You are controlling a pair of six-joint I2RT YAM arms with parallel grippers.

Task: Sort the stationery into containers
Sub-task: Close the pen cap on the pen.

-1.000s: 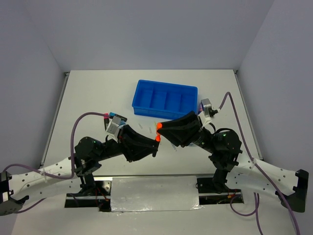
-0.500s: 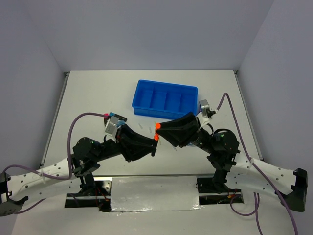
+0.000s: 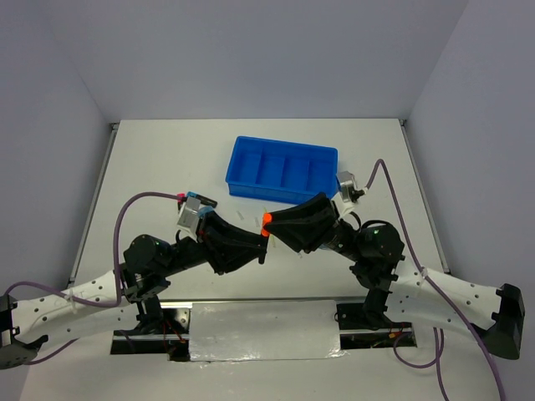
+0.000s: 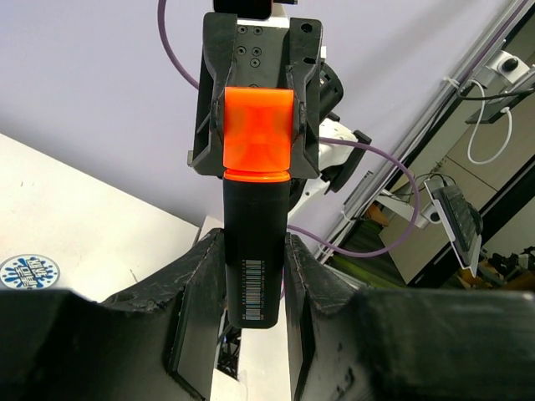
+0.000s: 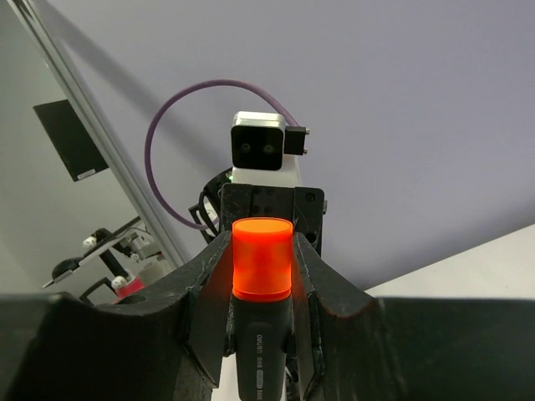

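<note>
One black highlighter with an orange cap hangs in the air between both arms, cap uppermost. My left gripper is shut on the lower black barrel. My right gripper is shut on the orange cap, which sits on the barrel. From above, the two grippers meet tip to tip, the left gripper against the right gripper, just in front of the blue four-compartment tray. A blue-white roll lies on the table under the right arm. The other stationery is partly hidden under the arms.
The tray stands at the back centre and I see nothing in its compartments. A thin pale sliver lies on the table by the left arm. A white panel lies between the arm bases at the near edge. Walls enclose the table on three sides.
Both grippers and the highlighter have drifted slightly to the left, the right arm leaning in. Neither grip has changed.
</note>
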